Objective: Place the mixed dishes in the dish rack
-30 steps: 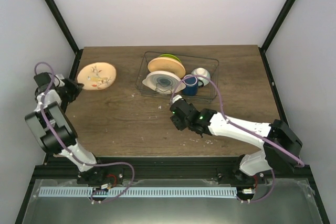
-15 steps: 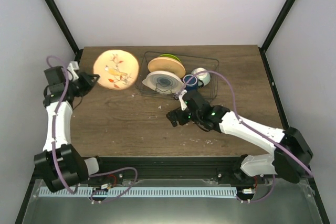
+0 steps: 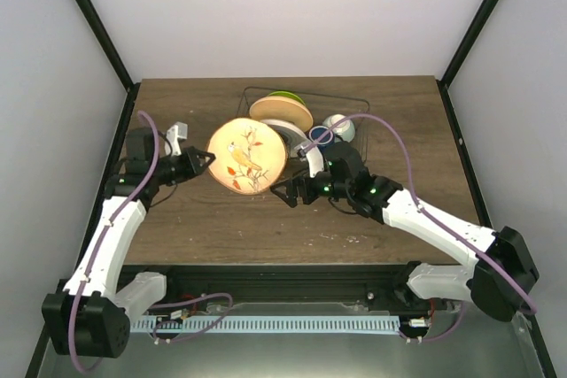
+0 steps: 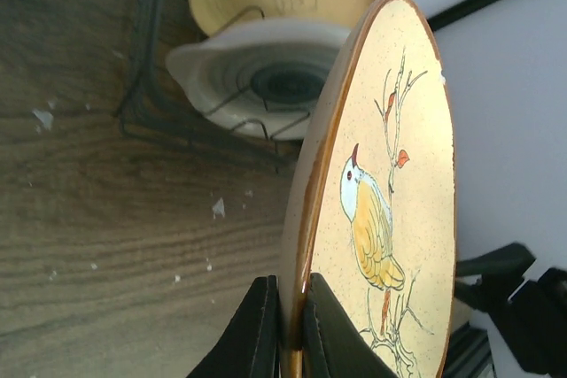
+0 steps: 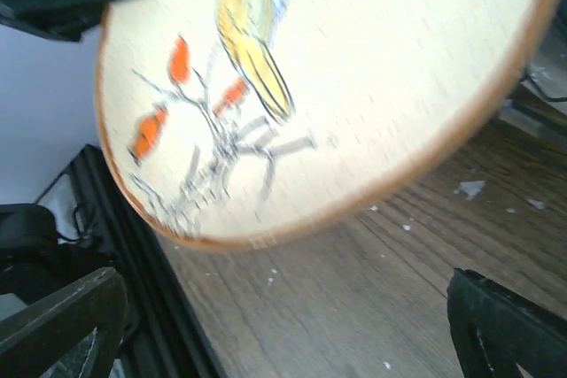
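- The right claw (image 3: 285, 189) hung over the middle of the counter (image 3: 221, 227), jaws spread wide and gripping nothing, just beside the lower rim of the bird-painted plate (image 3: 246, 156).
- The left claw (image 4: 290, 323) was clenched on that plate's brown rim, holding it tilted in the air, left of centre, clear of the wood.
- Contact between the plate and the dish rack (image 3: 359, 111) could not be determined.
- The dish rack sat by the far edge, middle, holding the ringed cream plate (image 4: 283, 86), the peach-orange plate (image 3: 281, 111) and the lime-green plate (image 3: 288, 96), each on edge.
- The pale mint bowl (image 3: 339, 127) lay toward its right end.
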